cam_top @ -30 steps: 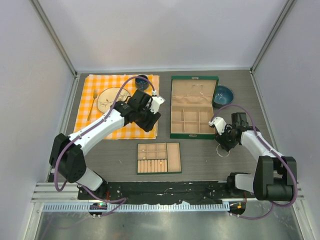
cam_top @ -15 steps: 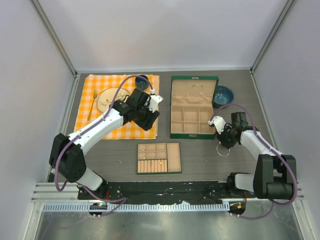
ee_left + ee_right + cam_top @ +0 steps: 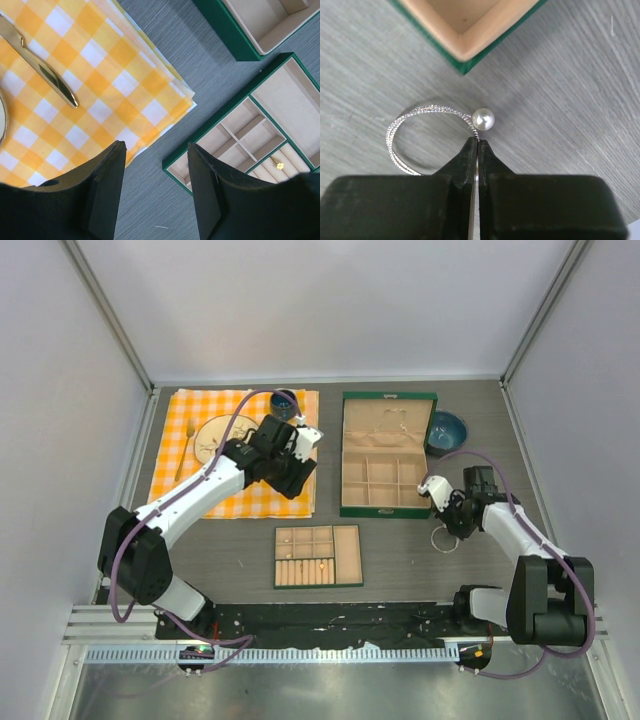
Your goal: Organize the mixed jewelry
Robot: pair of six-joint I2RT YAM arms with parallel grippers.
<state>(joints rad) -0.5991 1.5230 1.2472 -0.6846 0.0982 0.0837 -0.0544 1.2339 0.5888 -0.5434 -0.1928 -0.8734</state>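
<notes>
1. Lying flat on the grey table, the silver bracelet loop is running its long axis left to right across the right wrist view. Its pearl bead is sitting at the right end, near frame centre.
2. The right gripper is pressing its fingertips fully together, pinching the wire just under the pearl.
3. The top view is showing the loop only as a thin ring in the right half of the frame, just below the right gripper and off the lower right corner of the green box. The pearl is too small to make out there.
4. The right wrist view is showing what the top view is missing: two fine, sparkling strands crossing at the loop's left end.
5. The left gripper is hanging with its jaws apart, gripping nothing, above the edge of the checked cloth. Its camera is catching a small gold piece lying in the tan tray at lower right.
</notes>
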